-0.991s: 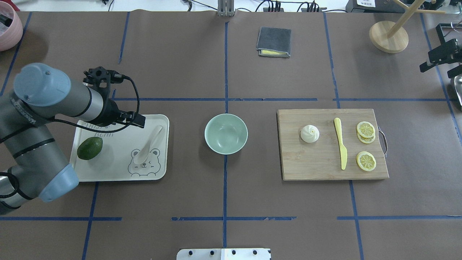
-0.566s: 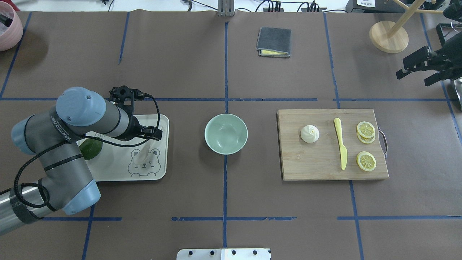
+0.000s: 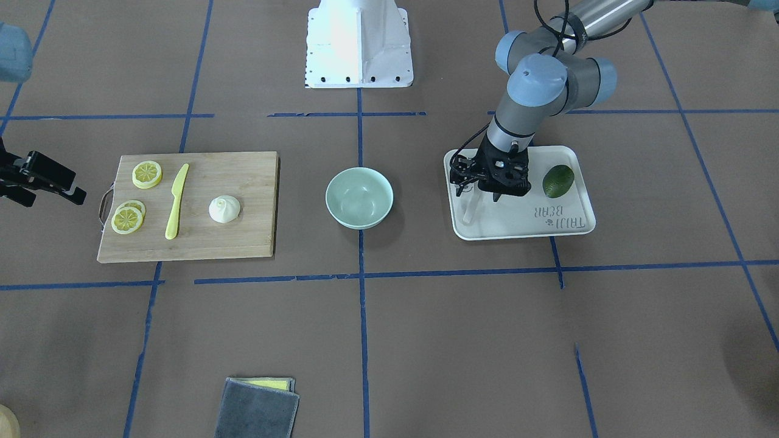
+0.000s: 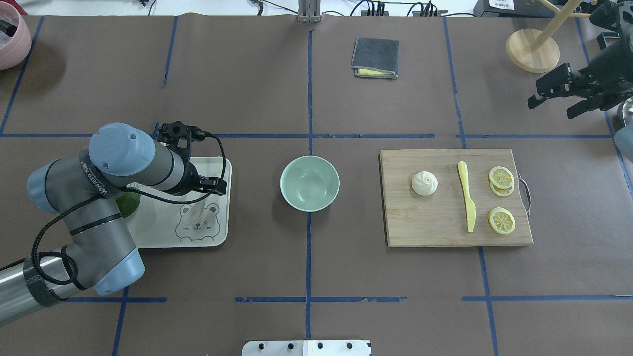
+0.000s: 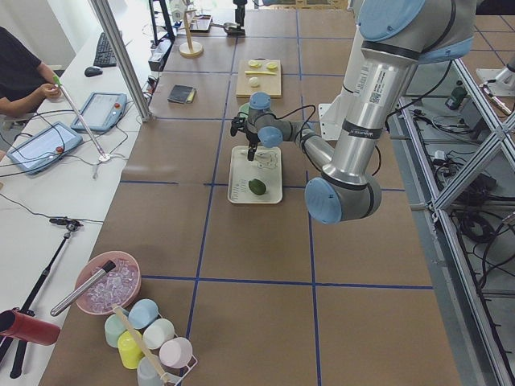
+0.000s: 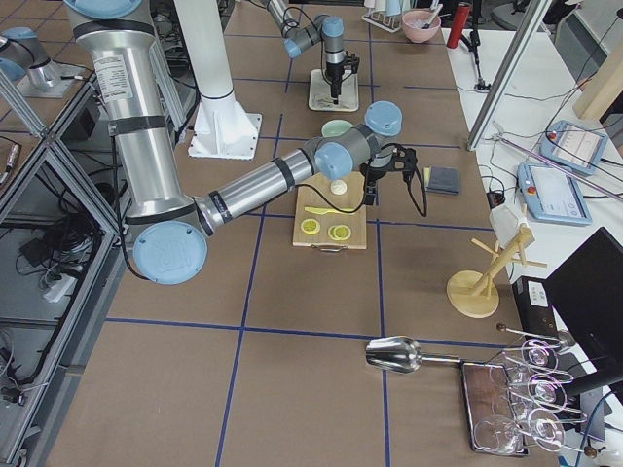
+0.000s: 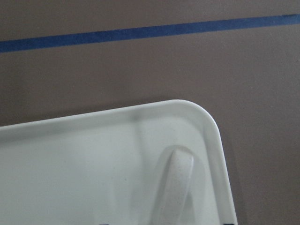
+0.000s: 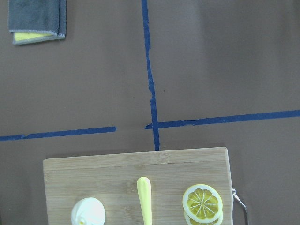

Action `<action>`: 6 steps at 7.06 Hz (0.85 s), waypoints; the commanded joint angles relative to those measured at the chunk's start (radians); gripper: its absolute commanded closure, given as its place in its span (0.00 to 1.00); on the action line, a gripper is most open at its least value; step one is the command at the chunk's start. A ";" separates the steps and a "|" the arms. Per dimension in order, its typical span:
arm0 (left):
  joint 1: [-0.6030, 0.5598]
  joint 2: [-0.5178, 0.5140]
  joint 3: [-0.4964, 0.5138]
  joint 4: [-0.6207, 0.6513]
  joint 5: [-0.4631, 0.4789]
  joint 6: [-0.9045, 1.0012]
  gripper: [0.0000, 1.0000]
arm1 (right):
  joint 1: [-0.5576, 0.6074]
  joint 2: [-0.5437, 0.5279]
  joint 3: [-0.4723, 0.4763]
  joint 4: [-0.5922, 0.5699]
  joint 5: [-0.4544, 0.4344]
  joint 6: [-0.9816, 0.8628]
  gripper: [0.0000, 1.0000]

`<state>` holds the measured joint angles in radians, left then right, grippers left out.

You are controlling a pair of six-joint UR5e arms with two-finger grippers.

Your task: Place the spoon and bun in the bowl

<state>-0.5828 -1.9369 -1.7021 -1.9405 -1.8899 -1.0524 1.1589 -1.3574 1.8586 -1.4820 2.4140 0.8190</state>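
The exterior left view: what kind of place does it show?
Probably a robotics lab: a UR5e arm over a table gridded with blue tape, and an operator at a side desk with tablets.

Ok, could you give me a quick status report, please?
Left hand over spoon on bear tray, grip unclear; right hand open, beyond cutting board. Bun on that board, bowl empty. Avocado clear of spoon.

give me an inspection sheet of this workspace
surface: brown paper table, blue tape grid
job's things: spoon on the bear tray; bun on the cutting board; bowl empty, between them
clutter: avocado on the tray; yellow knife and lemon slices on the board; folded cloth
grippers: left gripper above the spoon, jaws unclear; right gripper open, beyond the board
cables: black cable looped by the left gripper
surroundings: wooden stand, pink bowl, operator seated nearby
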 commanded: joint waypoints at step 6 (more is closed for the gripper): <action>0.012 -0.001 0.016 0.000 0.000 0.000 0.40 | -0.099 0.030 0.037 0.000 -0.061 0.118 0.00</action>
<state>-0.5716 -1.9374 -1.6866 -1.9405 -1.8899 -1.0511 1.0657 -1.3294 1.8949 -1.4829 2.3537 0.9308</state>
